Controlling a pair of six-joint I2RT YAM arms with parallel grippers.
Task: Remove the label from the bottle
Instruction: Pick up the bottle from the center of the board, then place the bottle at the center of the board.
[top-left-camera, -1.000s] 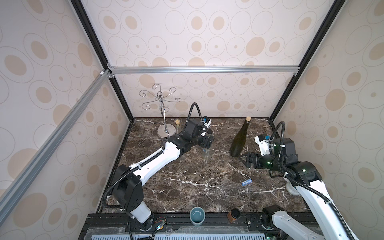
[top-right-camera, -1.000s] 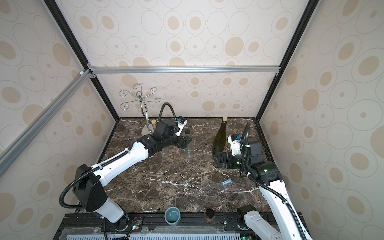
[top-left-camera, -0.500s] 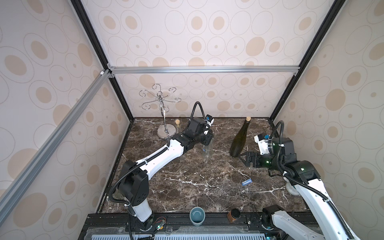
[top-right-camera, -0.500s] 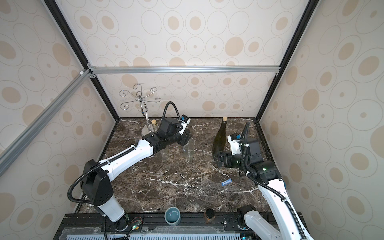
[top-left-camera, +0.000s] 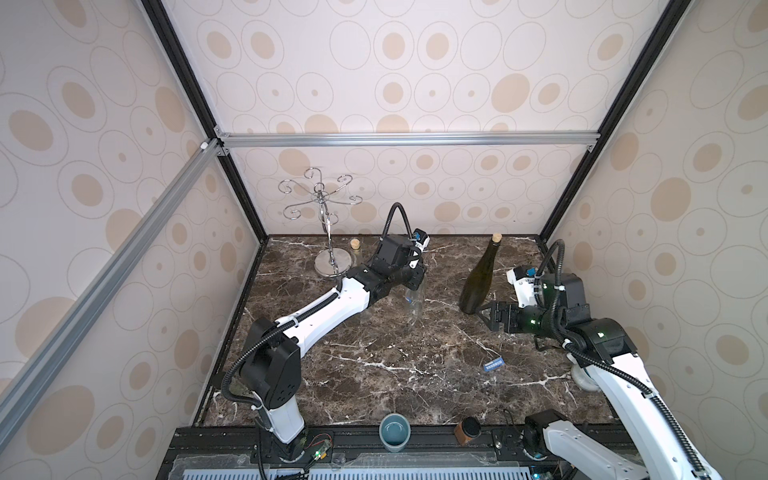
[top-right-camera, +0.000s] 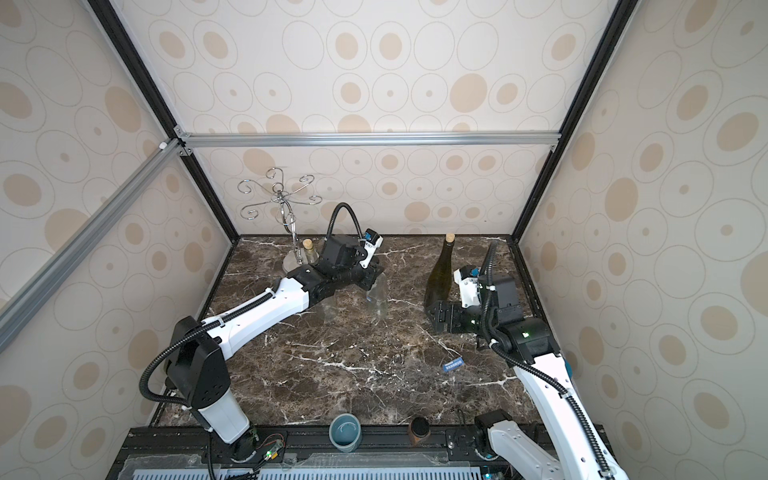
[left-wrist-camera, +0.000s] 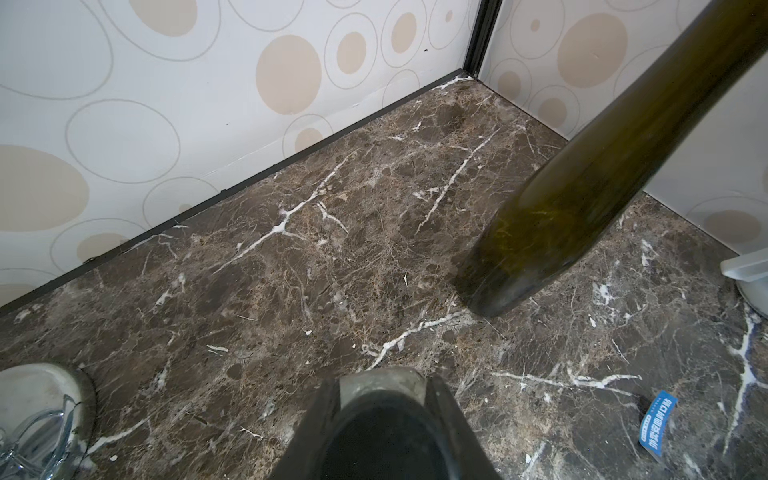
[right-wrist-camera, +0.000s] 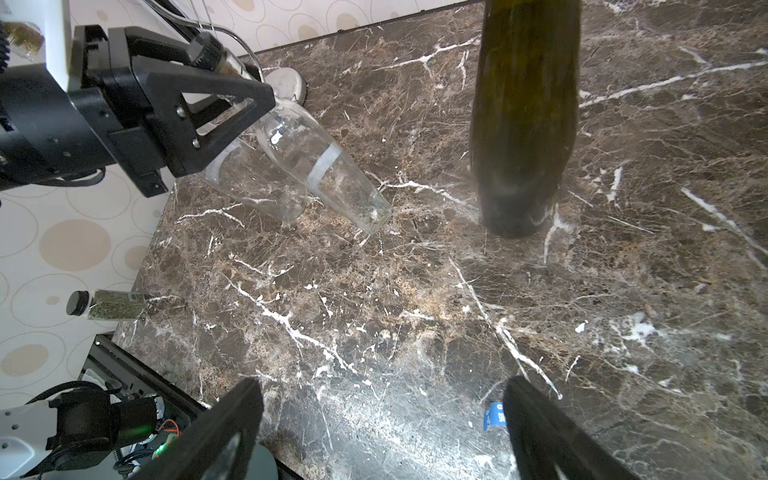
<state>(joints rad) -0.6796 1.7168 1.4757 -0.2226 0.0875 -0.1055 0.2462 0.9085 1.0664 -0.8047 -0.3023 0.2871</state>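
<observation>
Left gripper (right-wrist-camera: 239, 72) now around clear bottle (right-wrist-camera: 316, 166)

On the counter (top-left-camera: 374, 374) the rack (top-left-camera: 332, 262) stands in the back left corner, with a jar (top-left-camera: 354, 244) right of it. Mid-back stands the bottle (top-left-camera: 414, 300), the left gripper (top-left-camera: 417, 281) on its neck and a second bottle (right-wrist-camera: 270, 195) at its left. The wine bottle (top-left-camera: 478, 282) stands near the back right corner, with the right gripper (top-left-camera: 487, 318) before its base. The label (top-left-camera: 493, 365) lies before that gripper, toward the right edge. The cup (top-left-camera: 394, 430) and pot (top-left-camera: 468, 430) sit at the front edge.
</observation>
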